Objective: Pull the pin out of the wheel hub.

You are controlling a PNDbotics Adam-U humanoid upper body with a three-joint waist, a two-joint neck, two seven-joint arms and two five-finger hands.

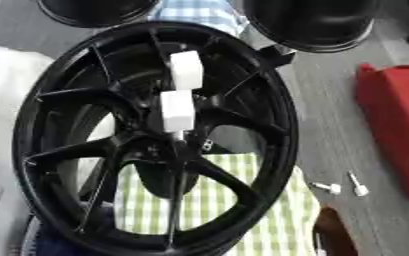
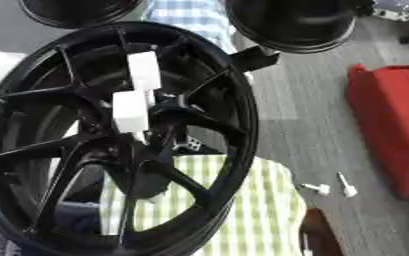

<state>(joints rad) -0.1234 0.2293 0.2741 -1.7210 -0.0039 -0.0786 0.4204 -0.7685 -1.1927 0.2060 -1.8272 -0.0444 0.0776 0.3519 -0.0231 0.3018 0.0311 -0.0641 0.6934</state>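
Note:
A black spoked wheel [image 1: 269, 125] stands tilted and fills most of both views. At its hub [image 1: 168, 145] sit two white blocky pieces in line, an upper one [image 1: 186, 70] and a lower one [image 1: 177, 111]. A thin pale stem shows under the lower piece and points into the hub. I cannot tell whether each piece is a separate pin. No robot hand is distinguishable in either view; any black part in front of the black wheel is lost against it.
Two small white pins [image 1: 328, 187] [image 1: 358, 186] lie on the grey floor to the right. A green checked cloth [image 1: 277, 200] lies under the wheel. A red object [image 1: 400, 115] is at the right edge, dark round shapes [image 1: 317, 22] at the top, white cloth [image 1: 2, 90] on the left.

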